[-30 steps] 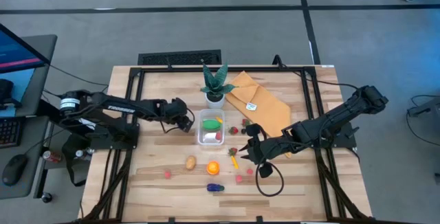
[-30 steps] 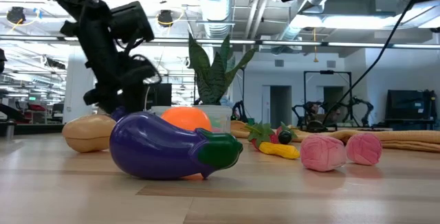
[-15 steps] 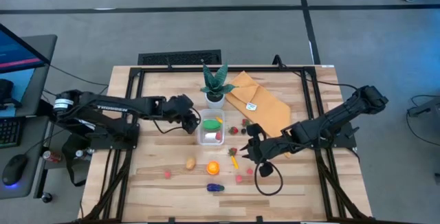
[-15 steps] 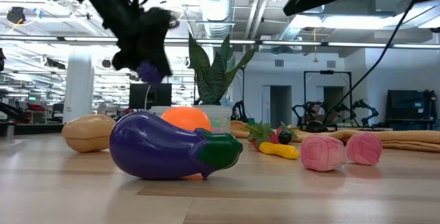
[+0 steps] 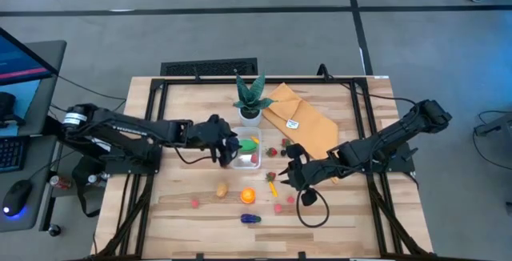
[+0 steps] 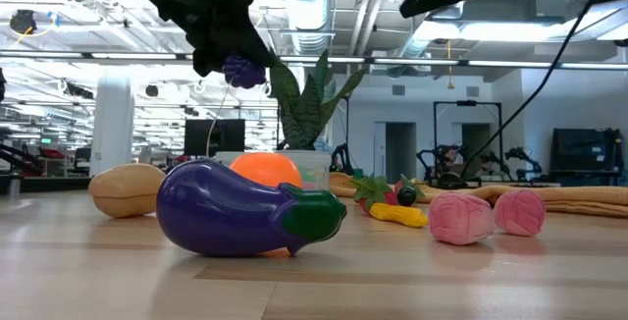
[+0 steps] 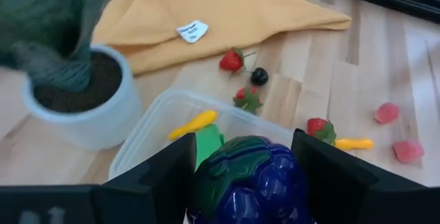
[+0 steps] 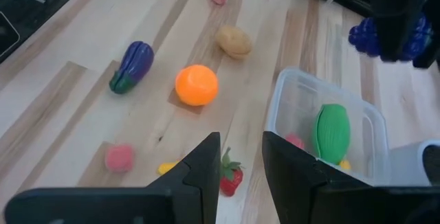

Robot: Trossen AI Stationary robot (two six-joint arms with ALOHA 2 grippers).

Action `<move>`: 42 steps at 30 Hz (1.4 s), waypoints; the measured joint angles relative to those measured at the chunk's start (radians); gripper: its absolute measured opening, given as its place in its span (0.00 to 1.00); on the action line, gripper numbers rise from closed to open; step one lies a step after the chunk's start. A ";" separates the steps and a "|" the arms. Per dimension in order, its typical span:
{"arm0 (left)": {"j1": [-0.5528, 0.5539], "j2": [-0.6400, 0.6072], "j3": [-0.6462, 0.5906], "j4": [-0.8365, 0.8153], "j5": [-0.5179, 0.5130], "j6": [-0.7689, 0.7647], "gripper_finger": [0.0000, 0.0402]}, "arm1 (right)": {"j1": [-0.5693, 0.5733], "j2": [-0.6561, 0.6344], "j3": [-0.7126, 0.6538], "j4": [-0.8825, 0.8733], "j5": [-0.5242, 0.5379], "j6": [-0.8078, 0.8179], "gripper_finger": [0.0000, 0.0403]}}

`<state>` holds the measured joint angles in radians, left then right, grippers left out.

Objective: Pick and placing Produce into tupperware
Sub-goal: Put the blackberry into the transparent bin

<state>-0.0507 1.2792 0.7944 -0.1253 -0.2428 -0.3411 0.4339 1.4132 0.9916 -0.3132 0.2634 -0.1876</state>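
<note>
Left pincer grips purple grape bunch over the tupperware for dropping in; right pincer narrow, empty.

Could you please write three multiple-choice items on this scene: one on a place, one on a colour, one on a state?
1. Where is the left claw?
A. over the edge of the tupperware
B. over the yellow cloth
C. beside the eggplant

2. What colour is the ball-shaped fruit lying next to the potato?
A. blue
B. orange
C. white

3. What is the state of the grapes?
A. lying on the table
B. inside the container
C. held in the air by the left claw

Answers:
1 A: the high view shows the left claw at the tupperware's left edge.
2 B: the orange sits just right of the potato.
3 C: the low view shows the purple bunch gripped well above the table, and the left wrist view shows it between the fingers.
</note>
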 joint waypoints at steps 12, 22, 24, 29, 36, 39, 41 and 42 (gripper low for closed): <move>-0.035 -0.001 0.000 0.081 -0.005 0.147 0.55 | 0.000 -0.001 0.000 0.004 0.000 -0.007 0.25; -0.035 0.140 0.000 0.194 -0.004 0.234 0.55 | 0.000 -0.001 0.000 0.006 0.000 -0.005 0.25; -0.033 0.182 0.000 0.213 -0.003 0.249 0.55 | 0.000 -0.002 0.000 0.004 0.000 -0.004 0.25; -0.019 0.227 0.000 0.212 -0.002 0.257 0.55 | 0.004 -0.002 0.000 0.001 0.000 -0.004 0.25; -0.018 0.229 0.000 0.216 -0.005 0.316 0.55 | 0.002 -0.002 0.000 0.000 0.000 -0.004 0.25; -0.018 0.239 0.000 0.220 -0.005 0.331 0.55 | 0.003 -0.002 0.000 0.000 0.000 -0.004 0.25; -0.018 0.263 0.000 0.231 0.001 0.340 0.55 | 0.003 -0.002 0.000 0.000 0.000 -0.004 0.25; -0.019 0.272 -0.002 0.230 0.000 0.347 0.55 | 0.003 -0.002 0.000 0.001 0.000 -0.005 0.25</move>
<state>-0.0699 1.5514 0.7925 0.1046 -0.2426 0.0057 0.4366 1.4117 0.9913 -0.3124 0.2638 -0.1925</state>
